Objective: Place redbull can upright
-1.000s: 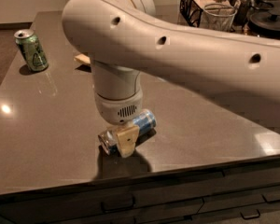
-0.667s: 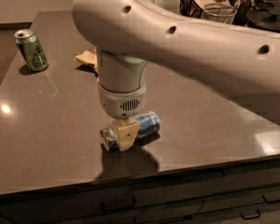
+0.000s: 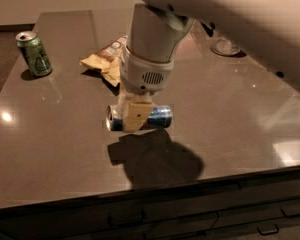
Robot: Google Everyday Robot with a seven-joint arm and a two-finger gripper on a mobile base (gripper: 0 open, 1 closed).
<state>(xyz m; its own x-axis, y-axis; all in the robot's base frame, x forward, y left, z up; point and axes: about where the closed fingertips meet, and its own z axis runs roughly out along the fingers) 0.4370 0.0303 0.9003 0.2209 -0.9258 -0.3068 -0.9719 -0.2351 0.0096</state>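
One redbull can (image 3: 160,117), being held sideways low over the desk (image 3: 250,109), gripper (image 3: 135,120) fingers clamping its middle; advice: rotating the wrist until the silver top is facing up, then lowering squarely before releasing

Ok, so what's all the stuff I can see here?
blue can: one, blue and silver, on its side over the table's middle, held by the tool
green can: one, green with a silver top, standing far left
snack bag: one, yellow, lying behind the arm
glass thing: one, clear, far right; can't tell what it is
table: one, dark brown, shiny
drawers: dark, below the table's front edge
arm: one, white, reaching down from the upper right
tool: one, tan, shut on the blue can
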